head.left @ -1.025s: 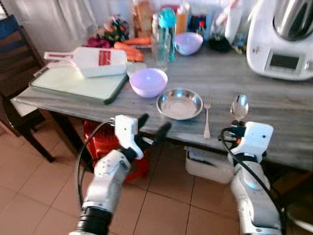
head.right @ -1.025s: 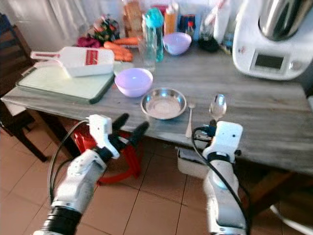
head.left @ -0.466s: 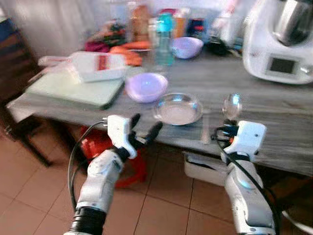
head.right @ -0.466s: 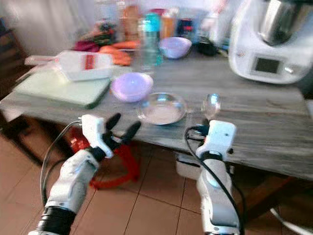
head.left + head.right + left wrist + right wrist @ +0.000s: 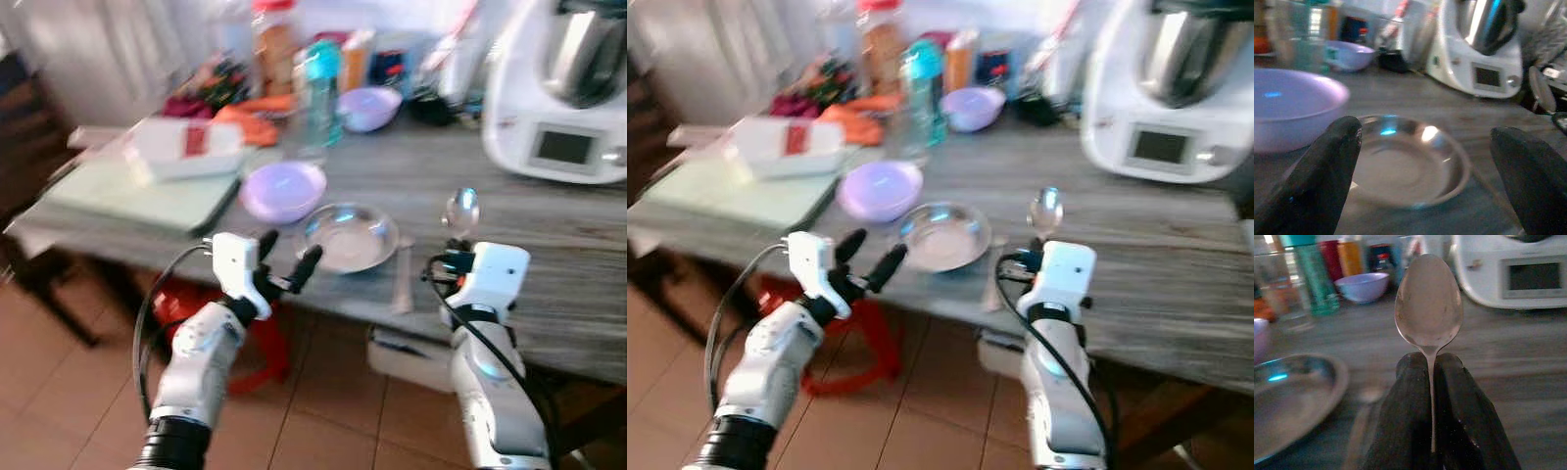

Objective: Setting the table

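Grey wood surface (image 5: 549, 225) carries a steel bowl (image 5: 351, 237) near its front edge; lavender bowl (image 5: 283, 190) just left of it, fork (image 5: 403, 279) just right. Left tool (image 5: 286, 266) fingers spread wide, hovering at the edge just left of the steel bowl. Right tool (image 5: 1432, 396) right of that bowl, clamped on a spoon (image 5: 1428, 303) handle, spoon upright above its fingertips
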Tool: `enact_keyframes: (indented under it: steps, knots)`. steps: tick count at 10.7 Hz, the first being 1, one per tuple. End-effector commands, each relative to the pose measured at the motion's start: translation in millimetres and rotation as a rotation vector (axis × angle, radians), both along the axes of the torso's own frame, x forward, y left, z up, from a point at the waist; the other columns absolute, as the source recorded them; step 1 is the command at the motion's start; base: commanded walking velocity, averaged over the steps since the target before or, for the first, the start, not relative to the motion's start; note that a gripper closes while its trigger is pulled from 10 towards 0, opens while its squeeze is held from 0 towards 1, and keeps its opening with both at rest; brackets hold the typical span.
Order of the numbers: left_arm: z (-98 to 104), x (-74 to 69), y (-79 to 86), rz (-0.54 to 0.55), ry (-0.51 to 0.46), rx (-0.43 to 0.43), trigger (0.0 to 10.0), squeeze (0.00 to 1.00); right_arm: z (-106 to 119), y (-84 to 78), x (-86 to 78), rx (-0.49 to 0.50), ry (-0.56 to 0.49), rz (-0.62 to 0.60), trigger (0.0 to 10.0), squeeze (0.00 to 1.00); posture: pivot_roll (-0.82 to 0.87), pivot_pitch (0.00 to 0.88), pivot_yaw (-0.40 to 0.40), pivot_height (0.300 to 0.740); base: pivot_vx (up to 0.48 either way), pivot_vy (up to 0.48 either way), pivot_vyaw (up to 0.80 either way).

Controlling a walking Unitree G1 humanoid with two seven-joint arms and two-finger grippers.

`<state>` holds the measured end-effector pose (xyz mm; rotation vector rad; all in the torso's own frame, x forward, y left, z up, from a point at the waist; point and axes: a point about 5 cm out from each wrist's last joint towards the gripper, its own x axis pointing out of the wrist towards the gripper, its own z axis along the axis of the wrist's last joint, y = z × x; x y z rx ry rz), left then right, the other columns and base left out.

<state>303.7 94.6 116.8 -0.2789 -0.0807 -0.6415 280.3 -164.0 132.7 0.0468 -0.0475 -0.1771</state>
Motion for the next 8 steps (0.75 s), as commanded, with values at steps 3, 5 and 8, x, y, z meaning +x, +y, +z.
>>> enact_keyframes:
  steps: [3, 5, 8]
  knots:
    - [4, -0.4, -3.9, -0.023, -0.015, 0.001, 10.0, 0.00, 1, -3.3, -0.5, -0.010, -0.006, -0.016, 10.0, 0.00, -0.02, 0.047, 0.046, 0.740, 0.347, 0.000, 0.00]
    - [6, -2.5, -0.8, -0.014, -0.024, -0.009, 10.0, 0.00, 0, -3.7, -1.1, -0.008, -0.005, -0.017, 10.0, 0.00, -0.01, 0.047, 0.048, 0.740, 0.000, 0.000, 0.00]
    - [-5, -23.6, 18.7, -0.123, -0.019, 0.106, 10.0, 0.00, -12, -5.3, -0.2, -0.011, 0.073, -0.014, 10.0, 0.00, 0.00, 0.043, 0.041, 0.740, 0.000, 0.000, 0.00]
